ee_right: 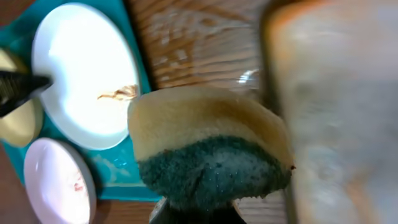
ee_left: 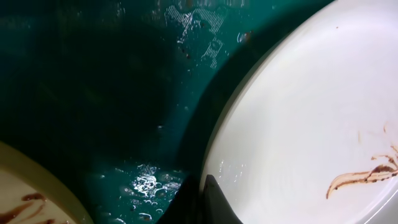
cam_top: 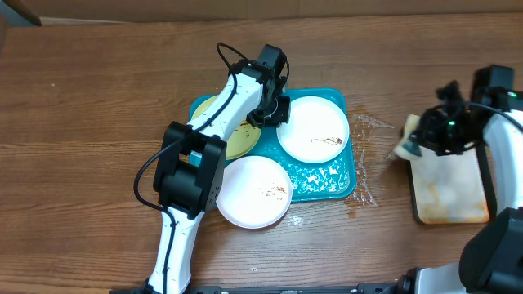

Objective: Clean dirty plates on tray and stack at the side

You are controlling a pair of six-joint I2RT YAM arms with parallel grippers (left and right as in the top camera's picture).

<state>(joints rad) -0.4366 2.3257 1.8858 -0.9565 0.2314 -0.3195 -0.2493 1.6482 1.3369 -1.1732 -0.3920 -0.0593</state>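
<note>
The teal tray (cam_top: 327, 175) lies mid-table and looks wet (ee_left: 124, 93). A white plate (cam_top: 315, 129) with a brown smear sits on its right half. My left gripper (cam_top: 276, 114) is shut on that plate's left rim; in the left wrist view one dark finger (ee_left: 214, 202) lies over the rim of the plate (ee_left: 311, 112). A yellow-green plate (cam_top: 239, 143) lies on the tray's left side, partly under my left arm. A second white plate (cam_top: 255, 192) overlaps the tray's front-left corner. My right gripper (cam_top: 418, 144) is shut on a yellow and green sponge (ee_right: 205, 143), to the right of the tray.
A smaller dark-rimmed tray (cam_top: 449, 188) with a foamy whitish-orange inside lies at the right, under my right arm. Water spots mark the wood (cam_top: 368, 131) between the two trays. A cardboard edge runs along the back of the table.
</note>
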